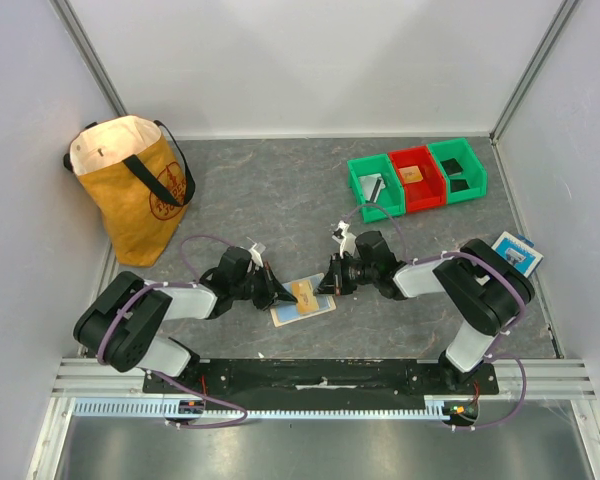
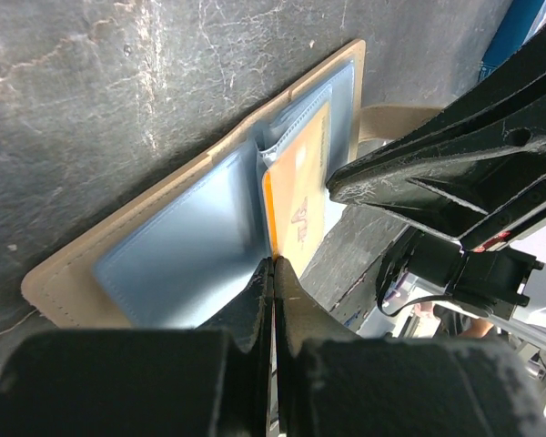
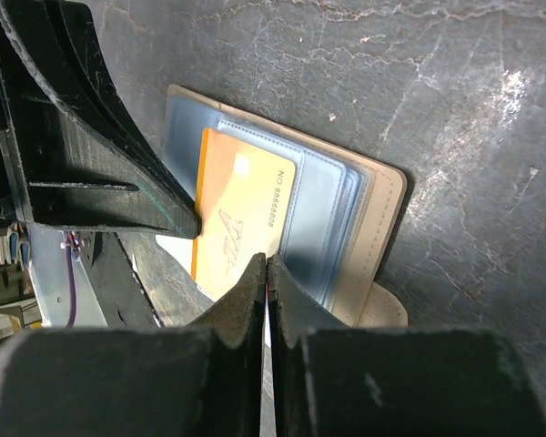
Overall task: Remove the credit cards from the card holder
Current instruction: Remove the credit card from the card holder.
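The tan card holder (image 1: 322, 309) lies open on the table between my arms, its pale blue sleeves (image 2: 164, 246) facing up. An orange-tan credit card (image 1: 302, 292) sticks partway out of a sleeve; it shows in the left wrist view (image 2: 305, 209) and the right wrist view (image 3: 241, 209). My left gripper (image 2: 273, 264) is shut, its tips against the card's orange long edge. My right gripper (image 3: 267, 259) is shut, its tips where the card meets the blue sleeve (image 3: 318, 218). I cannot tell whether either pinches anything.
A yellow tote bag (image 1: 130, 190) stands at the back left. Two green bins (image 1: 377, 182) (image 1: 458, 168) and a red bin (image 1: 417, 172) sit at the back right. A blue-and-white packet (image 1: 517, 252) lies by the right wall. The holder's tab (image 3: 382, 305) points toward my right arm.
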Robot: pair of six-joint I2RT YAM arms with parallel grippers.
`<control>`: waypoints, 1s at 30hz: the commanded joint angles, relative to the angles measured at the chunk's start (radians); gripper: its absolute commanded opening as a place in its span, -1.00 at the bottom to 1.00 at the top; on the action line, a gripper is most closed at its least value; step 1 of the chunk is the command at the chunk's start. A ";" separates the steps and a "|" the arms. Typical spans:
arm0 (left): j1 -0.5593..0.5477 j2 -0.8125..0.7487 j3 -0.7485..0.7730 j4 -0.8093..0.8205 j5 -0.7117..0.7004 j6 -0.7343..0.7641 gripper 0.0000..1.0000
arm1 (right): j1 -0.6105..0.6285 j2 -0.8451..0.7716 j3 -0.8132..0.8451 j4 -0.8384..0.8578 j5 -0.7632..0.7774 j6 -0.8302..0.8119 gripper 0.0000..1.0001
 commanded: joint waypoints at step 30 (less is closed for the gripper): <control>0.001 0.029 -0.041 0.170 0.061 -0.042 -0.59 | -0.016 0.047 0.008 -0.105 0.059 -0.046 -0.86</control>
